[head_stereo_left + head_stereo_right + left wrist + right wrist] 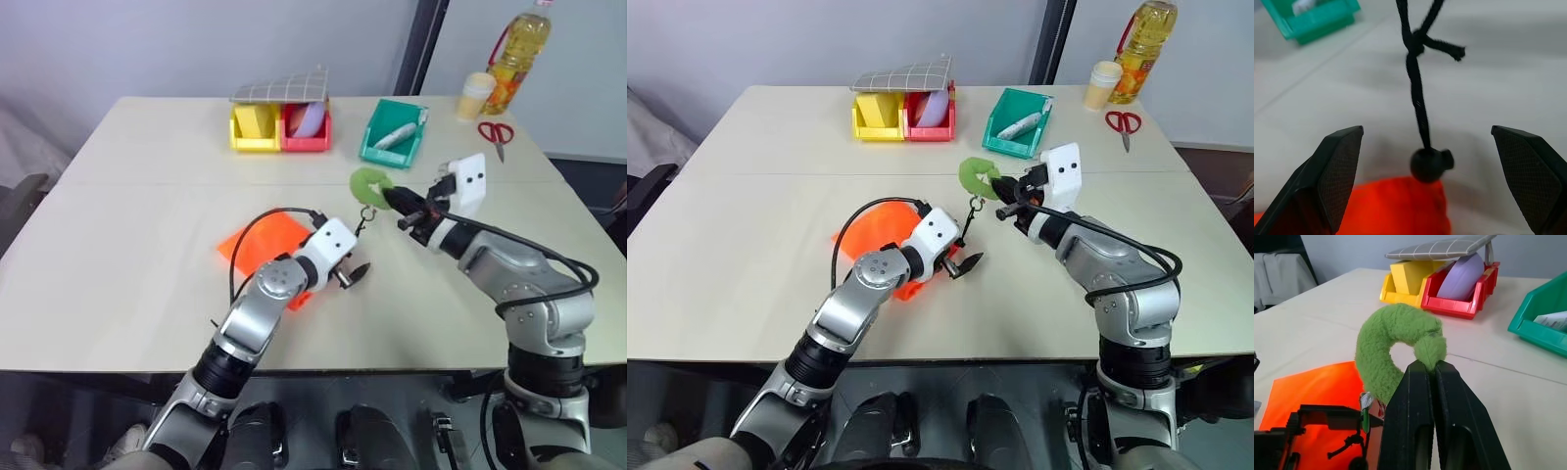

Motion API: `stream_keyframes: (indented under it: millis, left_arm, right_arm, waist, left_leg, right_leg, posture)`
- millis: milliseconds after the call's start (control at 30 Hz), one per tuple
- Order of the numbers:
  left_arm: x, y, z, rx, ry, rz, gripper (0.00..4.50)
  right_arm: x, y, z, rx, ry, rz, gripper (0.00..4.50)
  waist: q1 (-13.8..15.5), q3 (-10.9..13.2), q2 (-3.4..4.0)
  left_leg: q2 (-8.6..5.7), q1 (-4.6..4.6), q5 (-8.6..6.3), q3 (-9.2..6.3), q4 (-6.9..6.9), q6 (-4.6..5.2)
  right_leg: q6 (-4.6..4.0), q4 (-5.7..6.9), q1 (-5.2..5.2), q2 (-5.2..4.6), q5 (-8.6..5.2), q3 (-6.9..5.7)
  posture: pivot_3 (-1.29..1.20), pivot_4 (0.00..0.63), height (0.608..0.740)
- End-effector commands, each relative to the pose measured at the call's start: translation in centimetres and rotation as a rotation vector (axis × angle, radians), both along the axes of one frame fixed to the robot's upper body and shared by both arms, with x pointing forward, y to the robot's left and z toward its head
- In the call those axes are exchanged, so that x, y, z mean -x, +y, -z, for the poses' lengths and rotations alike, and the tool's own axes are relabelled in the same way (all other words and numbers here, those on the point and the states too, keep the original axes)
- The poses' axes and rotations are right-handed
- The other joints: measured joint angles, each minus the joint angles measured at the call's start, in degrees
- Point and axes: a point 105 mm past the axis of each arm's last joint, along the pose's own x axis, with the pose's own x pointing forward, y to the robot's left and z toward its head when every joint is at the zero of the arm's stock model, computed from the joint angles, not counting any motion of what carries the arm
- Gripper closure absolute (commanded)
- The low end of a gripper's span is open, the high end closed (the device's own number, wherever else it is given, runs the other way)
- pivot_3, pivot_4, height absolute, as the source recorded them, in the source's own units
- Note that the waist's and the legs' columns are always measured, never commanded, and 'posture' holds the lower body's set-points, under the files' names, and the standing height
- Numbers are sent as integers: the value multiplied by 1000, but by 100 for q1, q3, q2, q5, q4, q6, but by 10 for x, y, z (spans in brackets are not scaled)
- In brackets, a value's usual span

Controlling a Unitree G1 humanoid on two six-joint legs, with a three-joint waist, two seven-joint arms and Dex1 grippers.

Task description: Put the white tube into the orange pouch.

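The small white plastic tube (1018,126) lies in the green plastic bin (1002,138) at the far side of the pale surface (745,245), well apart from both claws and not yet picked up. The flat bright orange fabric pouch (872,235) lies on the surface under the left claw (1427,183), whose fingers stand wide apart on either side of the black cord (1418,98) and its round black toggle (1429,164), gripping nothing. The right claw (1434,377), fingers pressed together, pinches the fuzzy green ring (1386,350) at the cord's end and holds it raised above the surface. Likely risks: a pull on the taut cord may cinch the pouch mouth shut or drag the light pouch across the surface; the soft ring may slip from the pinch; the left claw may close on cord alone, not the fabric mouth, leaving no opening for the tube.
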Motion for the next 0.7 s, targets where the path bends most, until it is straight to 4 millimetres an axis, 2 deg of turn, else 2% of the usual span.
stream_keyframes:
  millis: [33,300,700]
  left_arm:
    - [8,-8,-10,15,-36,16,0]
    - [13,-12,-6,-20,-42,15,0]
    - [6,-9,-1,-30,-16,-38,0]
  right_arm:
    - [3,5,-15,2,-50,-31,4465]
    - [6,7,-13,8,-37,-41,4465]
    - [8,7,-14,16,-34,-37,4465]
  waist:
    - [-1,0,0]
    - [-1,0,0]
    - [1,0,0]
  left_leg:
    - [0,0,0,0,0,0]
    - [0,0,0,0,0,1]
    - [0,0,-1,-1,0,2]
  right_leg:
    - [0,0,0,0,0,0]
    - [0,0,0,-1,0,0]
    - [-1,0,0,-3,0,0]
  posture:
    - [0,150,740]
    - [0,150,740]
    - [0,150,740]
